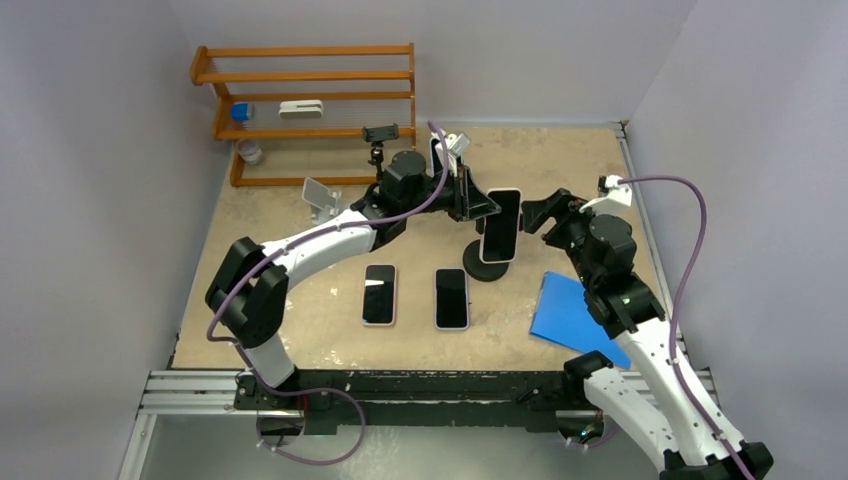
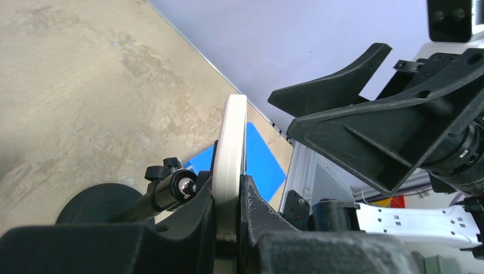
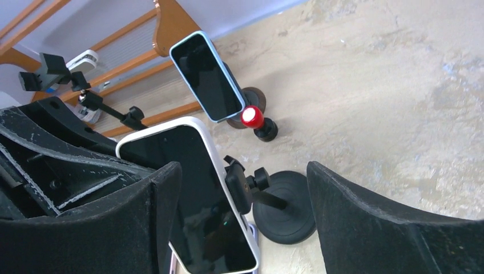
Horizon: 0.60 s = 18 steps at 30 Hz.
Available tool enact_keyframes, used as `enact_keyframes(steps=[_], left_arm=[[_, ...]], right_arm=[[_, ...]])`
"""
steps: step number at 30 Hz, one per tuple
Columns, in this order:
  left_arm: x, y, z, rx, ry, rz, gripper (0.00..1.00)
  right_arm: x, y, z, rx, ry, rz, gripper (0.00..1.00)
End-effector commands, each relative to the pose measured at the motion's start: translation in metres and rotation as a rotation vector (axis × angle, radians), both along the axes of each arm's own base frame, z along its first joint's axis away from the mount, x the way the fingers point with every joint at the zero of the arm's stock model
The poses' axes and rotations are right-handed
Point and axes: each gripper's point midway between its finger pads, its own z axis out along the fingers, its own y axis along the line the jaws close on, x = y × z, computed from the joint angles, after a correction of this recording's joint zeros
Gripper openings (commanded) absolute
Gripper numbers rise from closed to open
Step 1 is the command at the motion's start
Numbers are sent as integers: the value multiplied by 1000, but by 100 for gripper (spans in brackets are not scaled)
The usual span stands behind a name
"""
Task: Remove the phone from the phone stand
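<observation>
From above, my left pincer (image 1: 484, 208) reaches across to the phone (image 1: 501, 224). The phone sits upright in the stand (image 1: 487, 268) near the middle of the surface (image 1: 330, 345), slightly toward the far edge. My right pincer (image 1: 548, 213) waits just beside the phone's right side. Two flat phones (image 1: 379, 295) lie between the stand and the near edge, and a blue sheet (image 1: 565, 310) lies toward the right edge. If the stand tips while I pull, I expect it to land on one of these.

On my left wrist, the phone shows edge-on, and my left fingers (image 2: 200, 228) press both of its faces, so this pincer is clamped on it. The stand's holder is right behind my grip. The phone looks not yet free, so a sideways tug could drag the whole stand along. I also hold only a narrow strip of a smooth case, and it may slip or twist out.

On my right wrist, the fingers (image 3: 388, 228) are wide apart and hold nothing. The phone and the stand's clip sit between them. If they close carelessly, I could pinch the clip or bump my left pincer. A second phone (image 3: 205, 77) stands behind, toward the far edge, and a wide swing could knock it over.
</observation>
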Motion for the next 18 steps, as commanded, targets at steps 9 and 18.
enact_keyframes(steps=[9, 18], left_arm=[[20, 18, 23, 26, -63, 270, 0], [20, 18, 24, 30, -41, 314, 0]], right_arm=[[27, -12, 38, -87, -80, -134, 78], [30, -4, 32, -164, -38, -249, 80]])
